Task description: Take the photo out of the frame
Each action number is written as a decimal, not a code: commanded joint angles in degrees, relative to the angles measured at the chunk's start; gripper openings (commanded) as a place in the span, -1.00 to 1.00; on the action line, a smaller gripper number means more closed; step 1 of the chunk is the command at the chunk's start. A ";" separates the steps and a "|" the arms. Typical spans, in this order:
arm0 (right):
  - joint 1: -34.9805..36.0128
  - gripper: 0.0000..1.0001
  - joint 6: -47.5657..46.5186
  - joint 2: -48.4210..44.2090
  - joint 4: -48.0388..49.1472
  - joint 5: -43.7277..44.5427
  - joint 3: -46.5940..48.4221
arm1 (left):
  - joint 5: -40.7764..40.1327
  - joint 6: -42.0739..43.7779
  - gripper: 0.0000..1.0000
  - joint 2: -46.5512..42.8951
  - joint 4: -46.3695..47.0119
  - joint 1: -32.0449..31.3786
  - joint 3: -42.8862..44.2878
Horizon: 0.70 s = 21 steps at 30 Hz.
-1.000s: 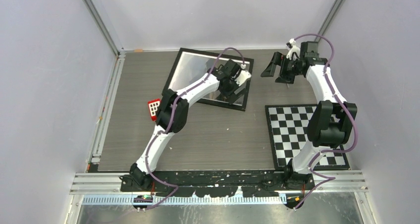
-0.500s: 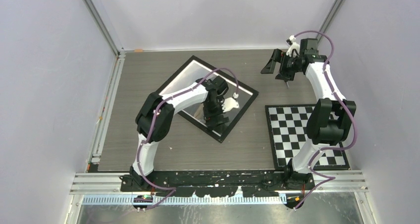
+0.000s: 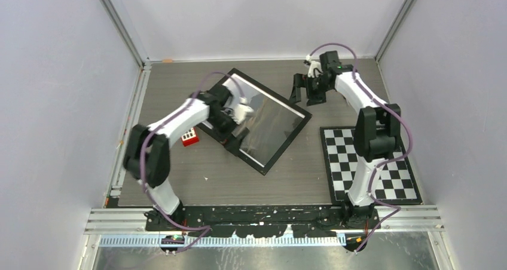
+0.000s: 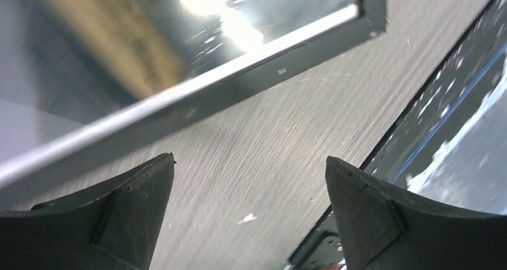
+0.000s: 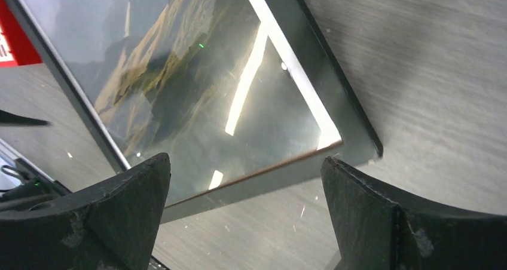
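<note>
The frame (image 3: pixel 273 94) lies face up on the table, turned like a diamond, with a thin black rim. The photo (image 5: pixel 179 73), hills and grey sky, sits inside it behind reflecting glass. My left gripper (image 3: pixel 232 135) is open and empty over the frame's near-left edge. In the left wrist view the gripper (image 4: pixel 250 158) is above bare table, with the rim (image 4: pixel 239 85) just beyond. My right gripper (image 3: pixel 299 94) is open and empty by the frame's far-right side. In the right wrist view the gripper (image 5: pixel 245 158) hovers over the frame's rim (image 5: pixel 329 85) near a corner.
A small red and white block (image 3: pixel 189 137) lies on the table beside the frame's left edge. A black-and-white checkerboard (image 3: pixel 370 162) lies at the right front. Grey walls close the table at the back and sides.
The frame turned clockwise and slid nearer earlier, and has hardly moved since. My left gripper has moved from over the glass to the frame's near-left edge. My right gripper has moved left toward the frame.
</note>
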 commanded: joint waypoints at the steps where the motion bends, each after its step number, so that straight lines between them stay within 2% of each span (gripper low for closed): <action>1: 1.60 0.99 -3.15 5.70 -0.59 4.19 7.95 | 1.66 -22.72 0.99 -11.41 11.74 9.16 -7.18; 3: 2.01 0.99 -3.36 9.08 -0.70 4.51 11.87 | 0.69 -27.87 0.99 -14.20 14.50 11.45 -11.17; 7: 2.74 0.99 -3.67 15.30 -2.22 3.88 19.07 | -1.94 -30.45 0.99 -16.61 15.87 12.06 -16.39; 13: 4.55 0.99 -5.93 20.65 -2.53 2.43 22.32 | -10.33 -37.24 0.99 -19.96 21.85 12.98 -23.24; 21: 5.47 0.99 -8.47 23.28 -4.71 -0.38 21.10 | -5.85 -40.30 0.99 -13.95 25.10 13.06 -22.93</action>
